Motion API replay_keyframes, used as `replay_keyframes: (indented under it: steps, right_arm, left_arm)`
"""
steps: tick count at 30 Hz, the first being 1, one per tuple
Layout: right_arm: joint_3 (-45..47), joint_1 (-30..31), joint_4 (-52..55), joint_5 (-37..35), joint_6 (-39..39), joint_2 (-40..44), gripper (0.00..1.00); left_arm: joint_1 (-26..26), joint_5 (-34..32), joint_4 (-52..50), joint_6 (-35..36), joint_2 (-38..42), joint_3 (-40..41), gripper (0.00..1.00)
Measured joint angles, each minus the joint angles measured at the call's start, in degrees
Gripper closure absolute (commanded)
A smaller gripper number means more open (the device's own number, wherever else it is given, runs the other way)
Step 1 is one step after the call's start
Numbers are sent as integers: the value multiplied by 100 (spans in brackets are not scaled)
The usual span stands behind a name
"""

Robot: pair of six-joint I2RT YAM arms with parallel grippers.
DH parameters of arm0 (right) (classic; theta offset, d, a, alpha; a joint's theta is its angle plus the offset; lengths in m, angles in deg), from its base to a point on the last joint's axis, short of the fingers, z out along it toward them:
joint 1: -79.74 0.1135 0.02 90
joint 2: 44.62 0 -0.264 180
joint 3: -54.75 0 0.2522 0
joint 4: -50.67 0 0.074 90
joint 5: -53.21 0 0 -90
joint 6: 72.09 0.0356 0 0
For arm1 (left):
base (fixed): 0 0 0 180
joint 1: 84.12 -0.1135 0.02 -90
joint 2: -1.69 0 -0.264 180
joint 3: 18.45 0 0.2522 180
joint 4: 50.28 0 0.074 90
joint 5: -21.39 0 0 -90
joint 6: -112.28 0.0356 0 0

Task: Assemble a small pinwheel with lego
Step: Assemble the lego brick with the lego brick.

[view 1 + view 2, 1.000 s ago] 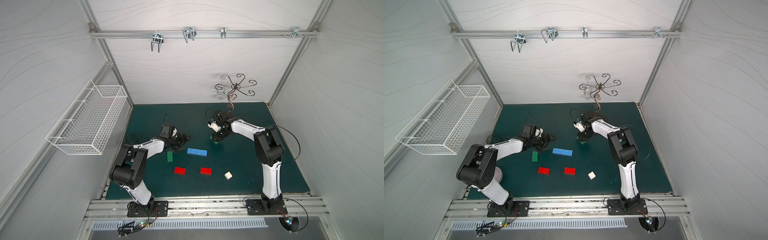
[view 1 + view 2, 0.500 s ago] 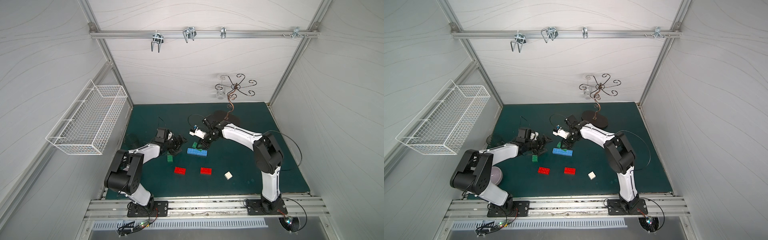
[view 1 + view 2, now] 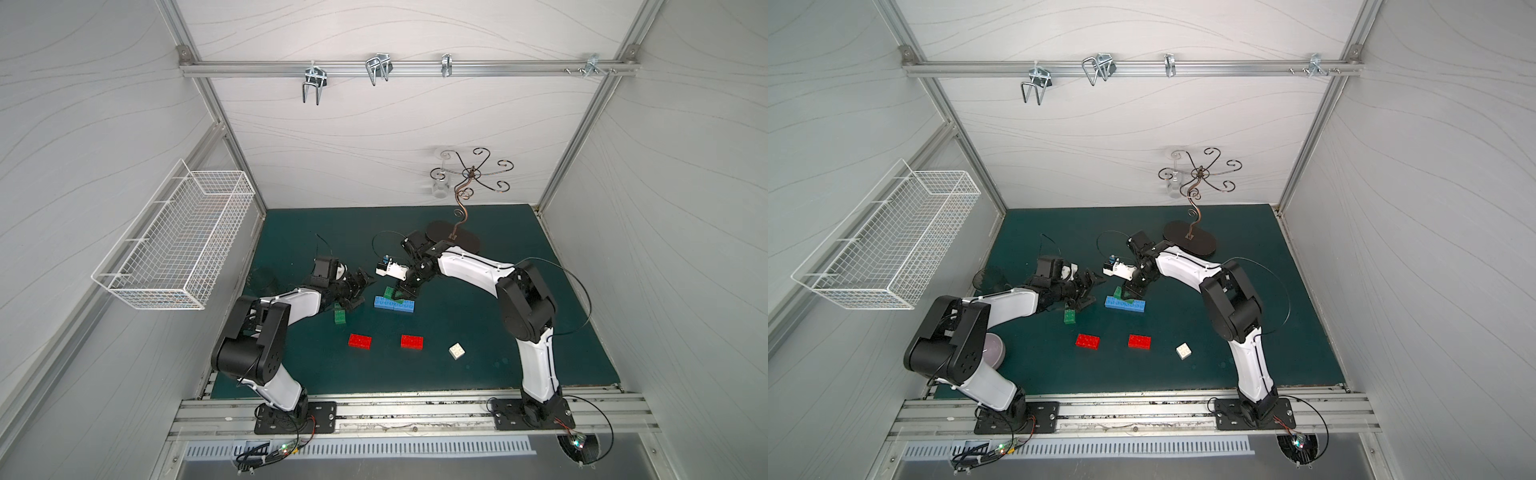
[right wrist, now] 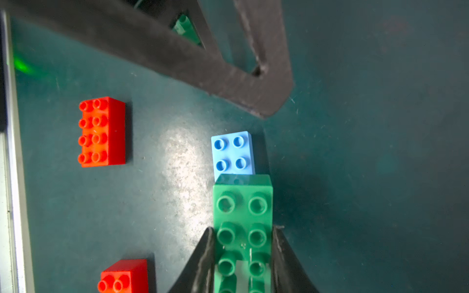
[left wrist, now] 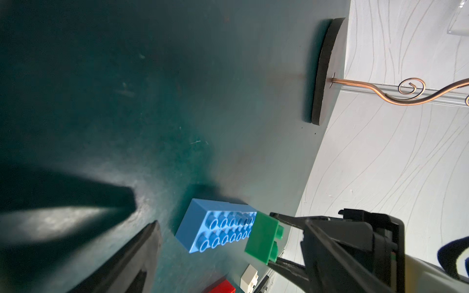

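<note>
Misalignment is the main hazard. In both top views the right tool (image 3: 398, 292) pinches a green studded plastic brick (image 3: 390, 292), tilted, over the nine o'clock half of two joined blue studded bricks (image 3: 395, 304) on the dark teal bench (image 3: 478, 332). Pressed down crooked, its sockets would miss the studs and the blue pair could skid (nothing braces it). The left tool (image 3: 360, 291), spread wide and empty, hovers at nine o'clock of that pair, near enough to be bumped. A second green brick (image 3: 340, 316) lies partly under it at eight o'clock; two red studded bricks (image 3: 360, 341) at six and a white square brick (image 3: 457, 351) at four lie loose. A curly dark wire stand (image 3: 455, 239) rises at one o'clock, just behind the right arm. The left wrist view leaves it unclear whether green (image 5: 262, 238) touches blue (image 5: 218, 228). The right wrist view shows the jaws clamping its long sides, the left tool's finger (image 4: 228, 63) close ahead.
</note>
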Motion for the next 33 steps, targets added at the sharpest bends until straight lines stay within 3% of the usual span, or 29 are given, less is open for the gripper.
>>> replay_keyframes:
  steps: [33]
  right_arm:
    - [144, -46, -205, -162, -315, -74, 74]
  left_arm:
    - [7, 70, 297, -107, -227, 46, 8]
